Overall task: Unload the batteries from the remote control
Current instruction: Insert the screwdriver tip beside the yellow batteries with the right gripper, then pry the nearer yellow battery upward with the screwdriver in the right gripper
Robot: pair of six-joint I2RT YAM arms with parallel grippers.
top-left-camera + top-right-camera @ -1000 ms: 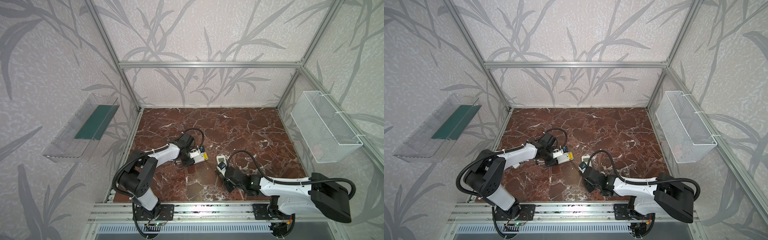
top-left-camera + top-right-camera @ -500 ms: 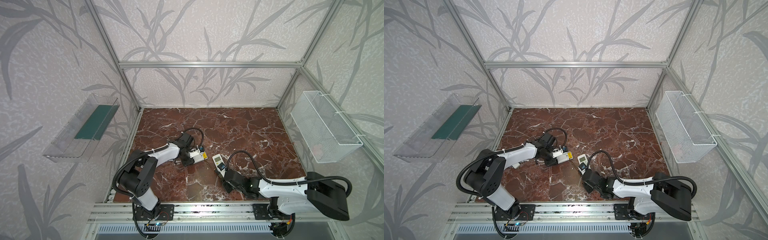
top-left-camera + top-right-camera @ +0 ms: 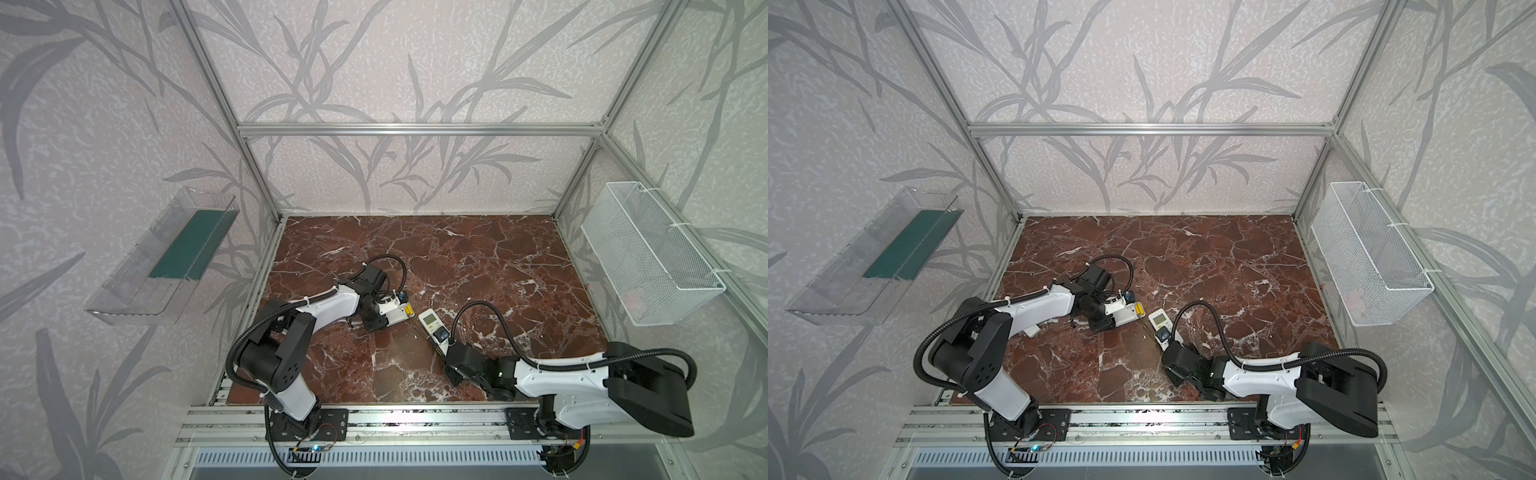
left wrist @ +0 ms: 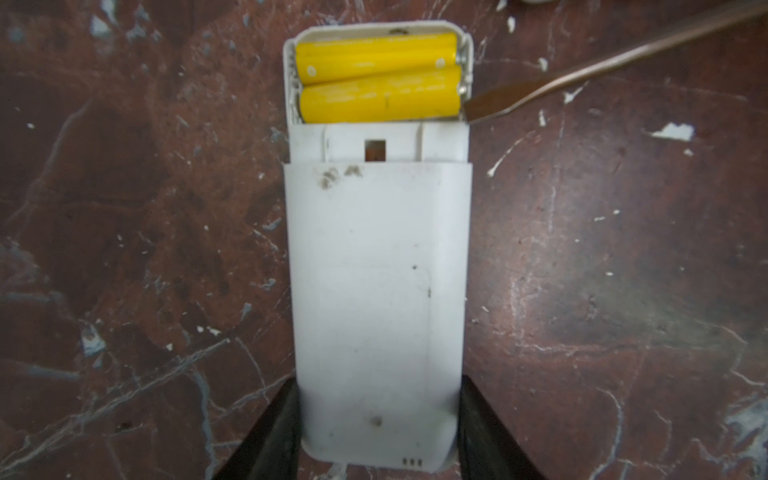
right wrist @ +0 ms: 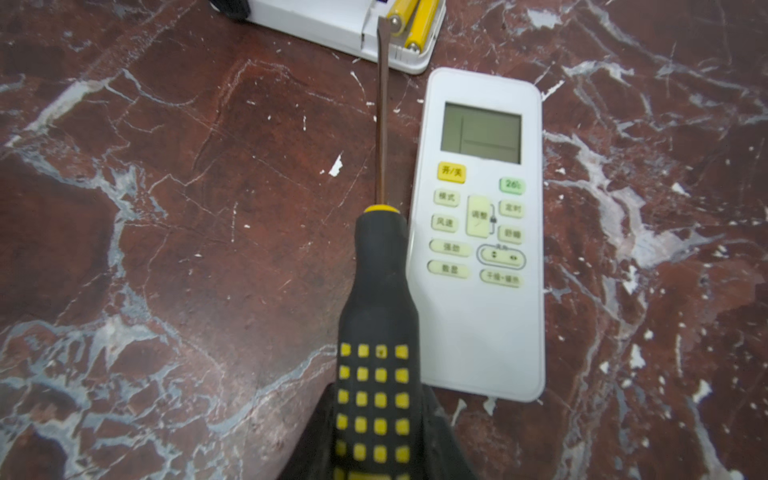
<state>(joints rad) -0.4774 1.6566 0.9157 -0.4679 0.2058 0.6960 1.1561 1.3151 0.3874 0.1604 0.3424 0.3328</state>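
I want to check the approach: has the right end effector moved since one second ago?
Yes, slightly: in a top view the right end effector has shifted toward the front rail and a little to the left.

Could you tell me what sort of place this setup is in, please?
Probably a robot test cell, not a home: an aluminium frame holds wallpapered panels, the left arm and right arm are mounted on a front rail, and a wire basket hangs on one wall.

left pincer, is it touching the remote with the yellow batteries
Touching. The left wrist view shows the fingers of the left pincer pressed against both long sides of the white remote, with no gap on either side.
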